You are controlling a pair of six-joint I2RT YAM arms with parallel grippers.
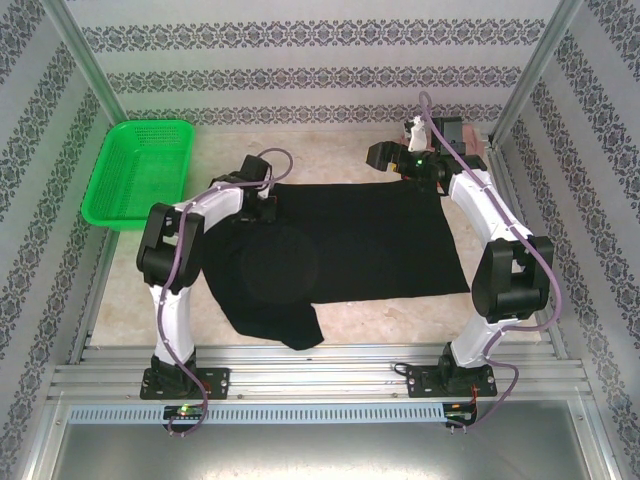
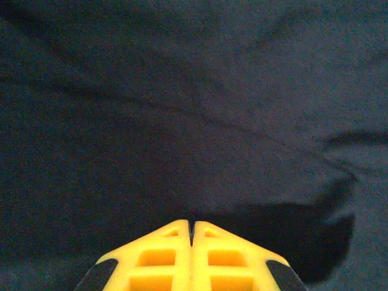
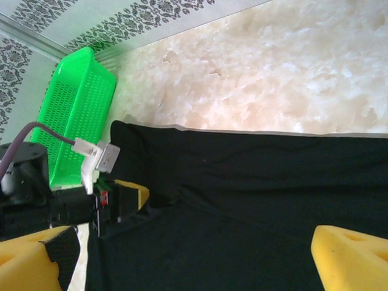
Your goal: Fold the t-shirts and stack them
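I have the black t-shirt [image 1: 350,240] spread flat on the table [image 1: 420,315], with one flap of it bunched at its near left corner. My left arm stands over the shirt's left side, elbow bent high. Its forearm slopes down to the shirt's far left part. The left gripper [image 2: 191,225] is closed there, its yellow fingers [image 2: 157,260] pressed tip to tip, low over the dark cloth. I cannot tell whether any fabric is caught between them.

My right arm rises beside the shirt's right edge, elbow high, and reaches toward the far right corner. The right gripper [image 1: 385,155] hangs above the shirt's far edge with its jaws spread wide and nothing between them, looking along that edge toward the left gripper.

A pale pink cloth [image 1: 468,135] lies just beyond the shirt's far right corner, mostly hidden by the right arm. The green basket [image 1: 140,170] sits beyond the shirt's far left corner, apart from it.
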